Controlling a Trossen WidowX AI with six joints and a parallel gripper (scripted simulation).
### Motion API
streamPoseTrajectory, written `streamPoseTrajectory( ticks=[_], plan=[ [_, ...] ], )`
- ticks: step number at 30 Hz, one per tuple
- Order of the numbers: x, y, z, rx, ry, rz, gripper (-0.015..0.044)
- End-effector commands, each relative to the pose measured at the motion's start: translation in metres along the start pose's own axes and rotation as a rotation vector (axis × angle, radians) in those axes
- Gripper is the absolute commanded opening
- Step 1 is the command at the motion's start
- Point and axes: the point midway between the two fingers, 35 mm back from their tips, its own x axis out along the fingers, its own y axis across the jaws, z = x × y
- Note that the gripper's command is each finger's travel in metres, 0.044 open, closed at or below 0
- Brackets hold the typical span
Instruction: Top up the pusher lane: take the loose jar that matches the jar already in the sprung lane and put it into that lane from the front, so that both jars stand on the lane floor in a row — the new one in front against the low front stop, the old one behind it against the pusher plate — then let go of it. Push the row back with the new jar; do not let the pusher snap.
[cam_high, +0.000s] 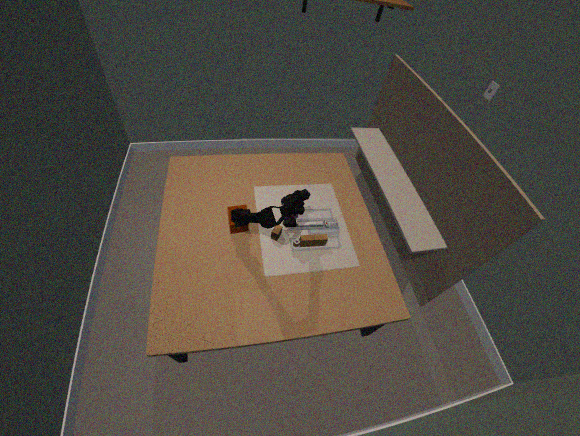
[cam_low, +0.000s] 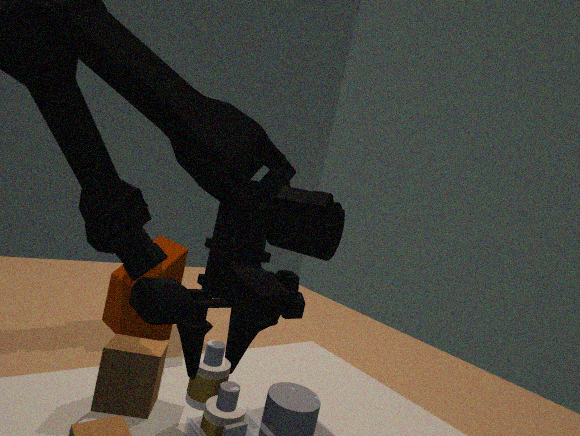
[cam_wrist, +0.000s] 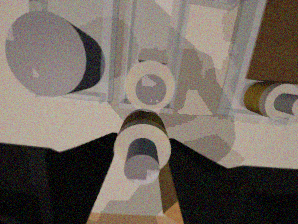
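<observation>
My gripper (cam_high: 290, 223) (cam_low: 210, 375) (cam_wrist: 142, 141) is shut on a jar (cam_low: 206, 389) (cam_wrist: 142, 150) with an olive band, a white shoulder and a grey cap. The held jar is upright or nearly so, at the front end of the middle clear lane. A like jar (cam_low: 228, 398) (cam_wrist: 150, 89) stands in that lane, straight ahead of the held one in the wrist view. The two look close together; whether they touch cannot be told. The held jar's base and its height over the front stop are hidden in the wrist view. The pusher plate is not clearly seen.
A wide grey cylinder (cam_low: 290, 410) (cam_wrist: 45, 52) stands in the neighbouring lane, left in the wrist view. On the other side, another olive-banded jar (cam_wrist: 256, 98) stands before a long brown block (cam_high: 313, 240) (cam_wrist: 275, 40). A wooden block (cam_high: 276, 232) (cam_low: 129, 382) stands near the lanes' front.
</observation>
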Motion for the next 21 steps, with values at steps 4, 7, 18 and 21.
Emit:
streamPoseTrajectory(
  ticks=[4, 7, 18, 21],
  plan=[
    [-0.0010, -0.0003, 0.0068, 0.000, -0.008, -0.004, 0.0000],
    [-0.0010, -0.0003, 0.0080, 0.000, -0.008, -0.004, 0.0000],
    [-0.0009, -0.0003, 0.0126, 0.001, -0.008, -0.003, 0.0000],
    [-0.0010, -0.0003, 0.0139, 0.001, -0.008, -0.003, 0.0000]
  ],
)
